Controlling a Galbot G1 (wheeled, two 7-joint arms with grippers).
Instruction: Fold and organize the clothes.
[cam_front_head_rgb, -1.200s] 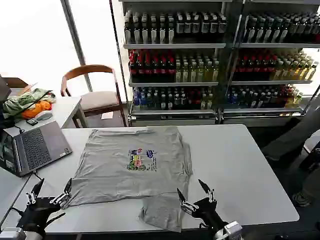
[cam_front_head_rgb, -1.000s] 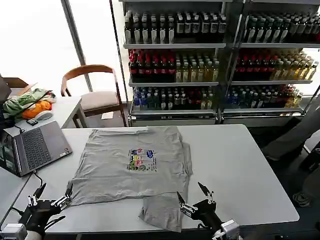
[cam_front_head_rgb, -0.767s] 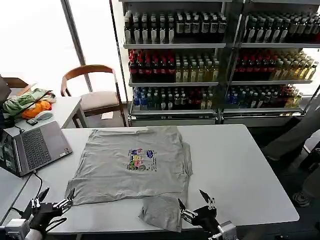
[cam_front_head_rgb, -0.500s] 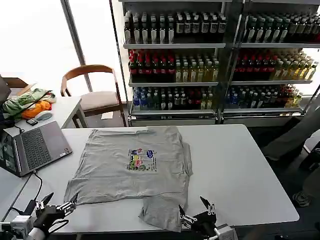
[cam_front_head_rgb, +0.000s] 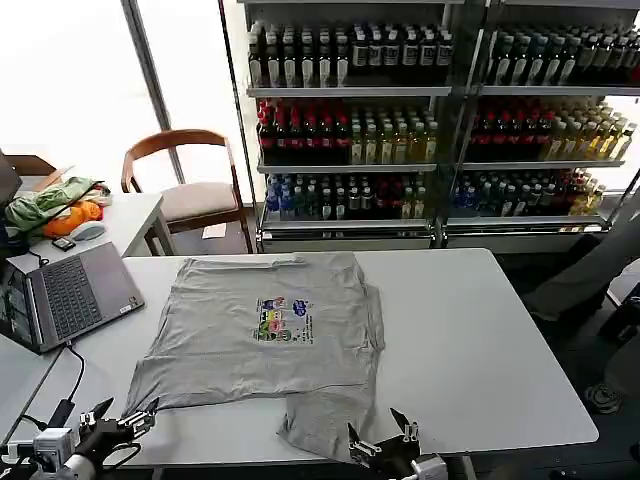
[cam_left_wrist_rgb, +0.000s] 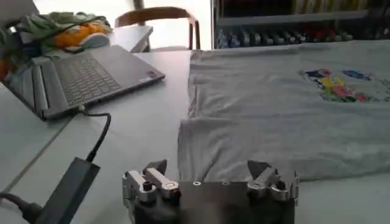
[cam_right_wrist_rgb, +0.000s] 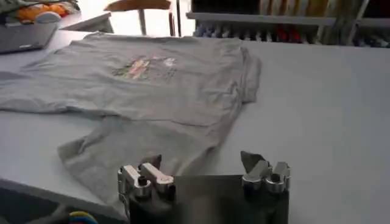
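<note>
Both tools, left (cam_front_head_rgb: 118, 423) and right (cam_front_head_rgb: 383, 445), jaws apart, at the table's (cam_front_head_rgb: 470, 330) near edge by the shirt (cam_front_head_rgb: 270, 330)

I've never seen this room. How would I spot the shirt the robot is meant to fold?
Find the big white table in front of the drink shelves. The grey shirt lies spread flat on it, beside an open laptop to the left. What sets it apart is the small multicoloured print on its chest; the other cloth, a green-and-orange bundle, sits on a separate desk.
</note>
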